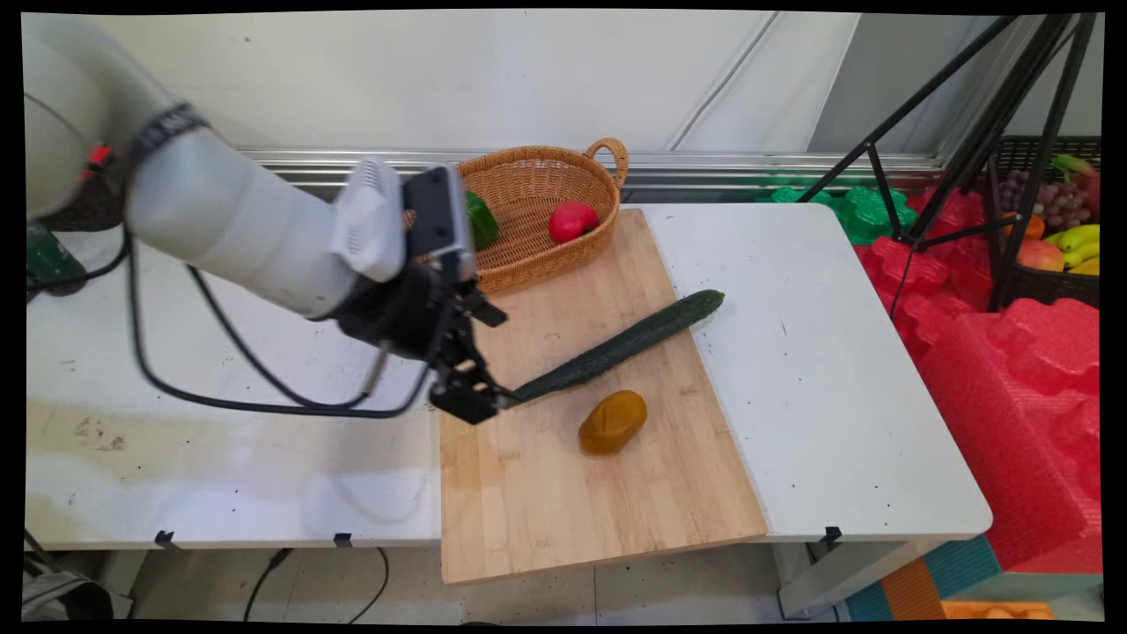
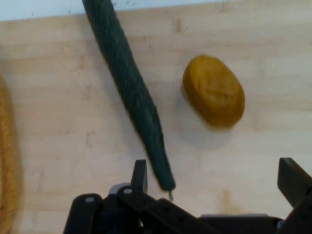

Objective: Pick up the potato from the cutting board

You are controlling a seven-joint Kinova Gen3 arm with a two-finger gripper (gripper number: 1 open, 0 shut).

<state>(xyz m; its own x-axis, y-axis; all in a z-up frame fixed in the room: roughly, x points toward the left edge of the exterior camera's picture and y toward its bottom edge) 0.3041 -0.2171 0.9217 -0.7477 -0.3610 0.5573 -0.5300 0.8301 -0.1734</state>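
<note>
White tabletop (image 1: 819, 370) fills the scene below a pale wall, with a bamboo cutting board (image 1: 599, 493) laid across its middle and overhanging the near edge. On the board, nearest the camera, a brown potato-like lump (image 1: 613, 423) lies at about 5 o'clock from the board's centre. Just beyond it a long dark cucumber (image 1: 621, 345) lies slantwise, its thin stem end at 9 o'clock by the board's left edge and its thick end at 2 o'clock, reaching off the board onto the table. The black gripper (image 1: 475, 401) hangs well above that thin end; in the hand view its fingers (image 2: 140, 175) are spread wide, one just beside the cucumber's (image 2: 131, 87) tip and the other far off past the brown lump (image 2: 213, 90), and the tip lies inside the gap with nothing pinched. Farther back, at 12 o'clock, a wicker basket (image 1: 541, 180) with a handle rests on the board's far end, holding a red apple (image 1: 572, 221) and a green pepper (image 1: 481, 220) partly hidden behind the arm's wrist.
</note>
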